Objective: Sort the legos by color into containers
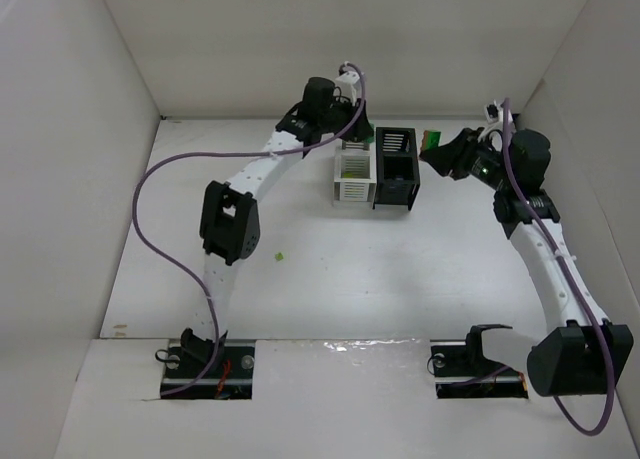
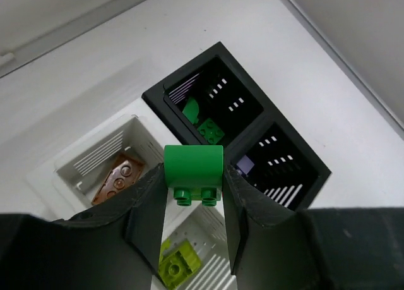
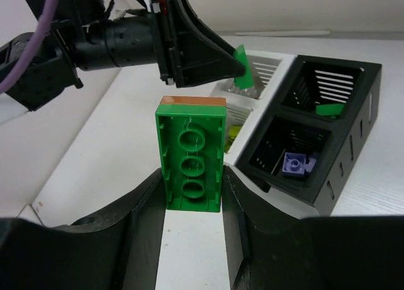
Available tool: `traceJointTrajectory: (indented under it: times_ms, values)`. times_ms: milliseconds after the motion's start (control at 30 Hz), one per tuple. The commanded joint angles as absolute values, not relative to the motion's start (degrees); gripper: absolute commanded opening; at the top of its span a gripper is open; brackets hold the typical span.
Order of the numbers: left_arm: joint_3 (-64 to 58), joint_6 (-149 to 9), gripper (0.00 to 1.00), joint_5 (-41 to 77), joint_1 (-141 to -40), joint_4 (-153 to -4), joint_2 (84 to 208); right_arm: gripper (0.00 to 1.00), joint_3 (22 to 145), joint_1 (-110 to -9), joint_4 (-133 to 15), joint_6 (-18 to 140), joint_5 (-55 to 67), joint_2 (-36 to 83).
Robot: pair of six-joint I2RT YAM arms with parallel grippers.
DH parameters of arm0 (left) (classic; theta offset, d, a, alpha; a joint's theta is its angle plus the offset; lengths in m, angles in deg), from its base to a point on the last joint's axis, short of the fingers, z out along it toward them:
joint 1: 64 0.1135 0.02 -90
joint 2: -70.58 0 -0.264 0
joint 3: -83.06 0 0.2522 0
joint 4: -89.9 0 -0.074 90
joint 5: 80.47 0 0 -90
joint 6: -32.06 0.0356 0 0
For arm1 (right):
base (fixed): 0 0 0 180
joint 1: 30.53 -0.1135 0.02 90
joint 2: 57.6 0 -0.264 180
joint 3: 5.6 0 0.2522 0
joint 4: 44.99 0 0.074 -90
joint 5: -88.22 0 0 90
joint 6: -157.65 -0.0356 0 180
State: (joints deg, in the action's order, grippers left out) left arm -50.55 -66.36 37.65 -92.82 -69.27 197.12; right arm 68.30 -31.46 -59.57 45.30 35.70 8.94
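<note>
Closest to the lens, the left gripper (image 2: pixel 192 176) clenches a green lego (image 2: pixel 193 167) just above the containers (image 1: pixel 396 191). The right gripper (image 3: pixel 192 176) grasps a green-and-orange stack (image 3: pixel 191 154) (its underside is showing) beside the containers' right side.

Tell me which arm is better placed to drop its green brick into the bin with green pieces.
Left. The left gripper holds a green brick over the containers, at the black bin with green pieces. The right gripper holds its green-and-orange stack off beside them.
</note>
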Motion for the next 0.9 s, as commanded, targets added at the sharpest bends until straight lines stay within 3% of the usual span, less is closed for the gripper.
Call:
traceJointTrajectory:
  times_ms: [0, 633, 867]
  values:
    - [-58.31, -65.83, 0.0, 34.84, -94.23, -71.4, 198.26, 0.0, 67.58, -31.41, -61.38, 47.09, 31.62, 6.74]
    - [-65.26, -66.72, 0.0, 37.22, -96.96, -80.55, 207.59, 0.0, 65.47, -31.41, -62.09, 48.14, 30.57, 5.68]
    - [-69.3, -66.72, 0.11, 35.99, -98.19, -81.08, 210.76, 0.0, 65.47, -31.41, -62.09, 48.66, 30.57, 6.2]
